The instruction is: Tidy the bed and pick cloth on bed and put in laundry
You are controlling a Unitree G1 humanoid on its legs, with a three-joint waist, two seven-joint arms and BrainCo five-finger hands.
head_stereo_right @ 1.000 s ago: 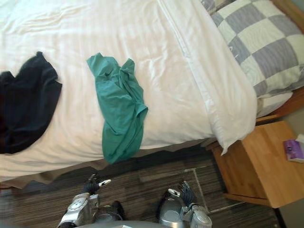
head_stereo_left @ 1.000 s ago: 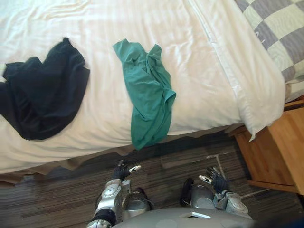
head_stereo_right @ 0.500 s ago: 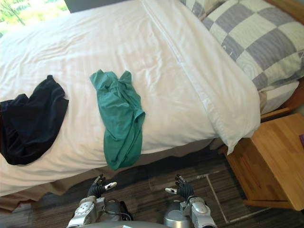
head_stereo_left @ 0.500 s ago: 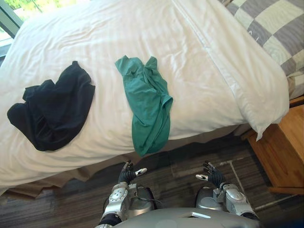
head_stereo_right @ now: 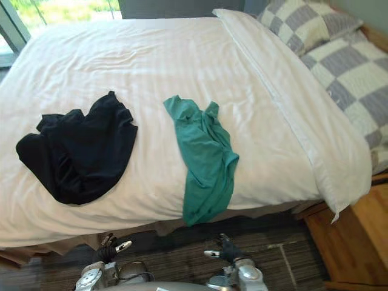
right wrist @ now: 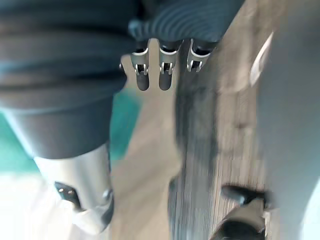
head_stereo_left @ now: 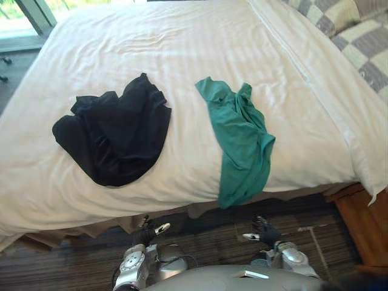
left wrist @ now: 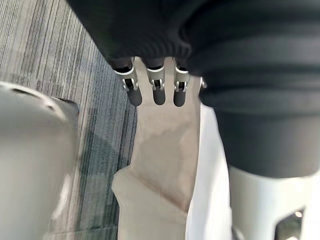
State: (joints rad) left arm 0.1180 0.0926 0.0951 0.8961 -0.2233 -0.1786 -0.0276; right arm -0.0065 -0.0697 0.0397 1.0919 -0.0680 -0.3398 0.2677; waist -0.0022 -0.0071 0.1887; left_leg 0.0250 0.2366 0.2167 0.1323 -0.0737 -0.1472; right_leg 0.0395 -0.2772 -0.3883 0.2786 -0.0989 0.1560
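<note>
A green cloth [head_stereo_left: 240, 137] lies crumpled on the white bed [head_stereo_left: 182, 54], its lower end hanging over the near edge. A black cloth [head_stereo_left: 115, 130] lies in a heap to its left on the sheet. My left hand [head_stereo_left: 148, 231] and right hand [head_stereo_left: 262, 233] hang low over the floor in front of the bed, both with relaxed fingers and holding nothing. In the left wrist view the fingers [left wrist: 156, 90] point at the beige bed skirt. Past the right hand's fingers [right wrist: 165, 75] the green cloth [right wrist: 122, 120] shows as a blur.
Checked grey pillows [head_stereo_right: 339, 42] lie at the head of the bed on the right. A wooden nightstand [head_stereo_right: 357, 242] stands at the lower right beside the bed. A window [head_stereo_right: 9, 24] is at the far left. Striped dark carpet [head_stereo_left: 200, 227] covers the floor.
The whole picture has shifted: the camera has turned left and tilted up, showing more of the bed and less of the nightstand. Both hands stay low and empty.
</note>
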